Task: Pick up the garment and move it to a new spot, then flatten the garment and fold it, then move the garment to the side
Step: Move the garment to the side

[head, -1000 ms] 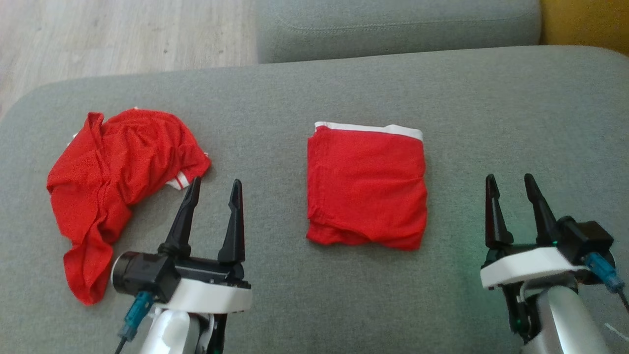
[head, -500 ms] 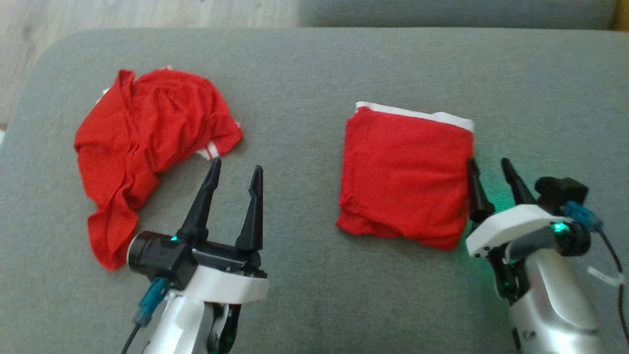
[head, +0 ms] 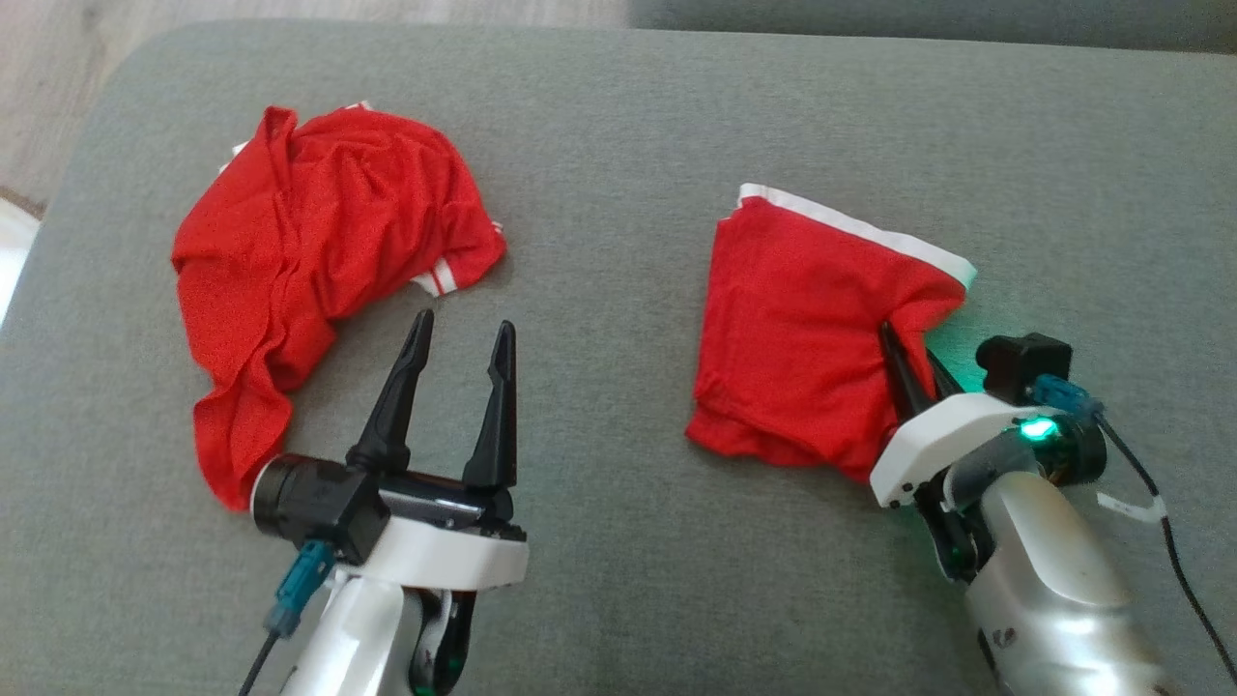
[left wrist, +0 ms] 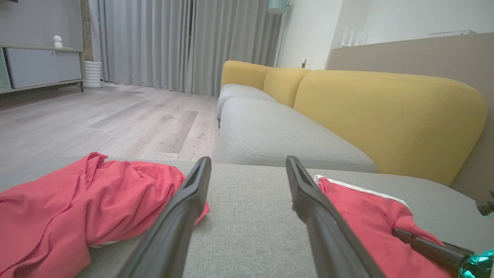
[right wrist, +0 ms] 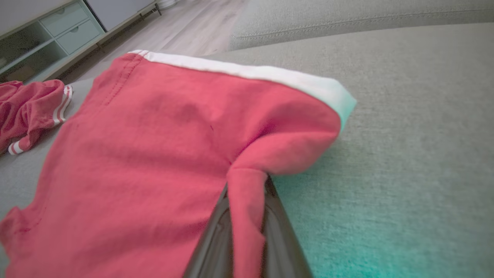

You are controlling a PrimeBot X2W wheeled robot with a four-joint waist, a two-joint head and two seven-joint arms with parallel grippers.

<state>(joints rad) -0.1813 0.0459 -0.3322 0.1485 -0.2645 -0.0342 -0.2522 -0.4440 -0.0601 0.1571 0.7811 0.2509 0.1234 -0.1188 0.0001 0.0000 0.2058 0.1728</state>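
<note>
The folded red garment [head: 792, 329] with a white band lies on the grey cushion [head: 618, 126], right of centre. My right gripper [head: 913, 353] is shut on its right edge, and the cloth bunches up between the two fingers [right wrist: 247, 216]. That pinched edge pulls the garment [right wrist: 154, 146] into a skewed shape. My left gripper [head: 459, 333] stands open above bare cushion, between the two red cloths. The folded garment [left wrist: 370, 216] also appears right of the left gripper's fingers in the left wrist view.
A second, crumpled red cloth [head: 319, 251] with white stripes lies at the left of the cushion, and its hem [right wrist: 23, 112] appears in the right wrist view. Wooden floor [head: 58, 97] lies beyond the left edge. A yellow sofa back [left wrist: 386, 112] rises behind.
My right gripper moved in to the folded garment's right edge and shut on it, dragging that edge askew. The head camera tilted and shifted. The left gripper stays open.
</note>
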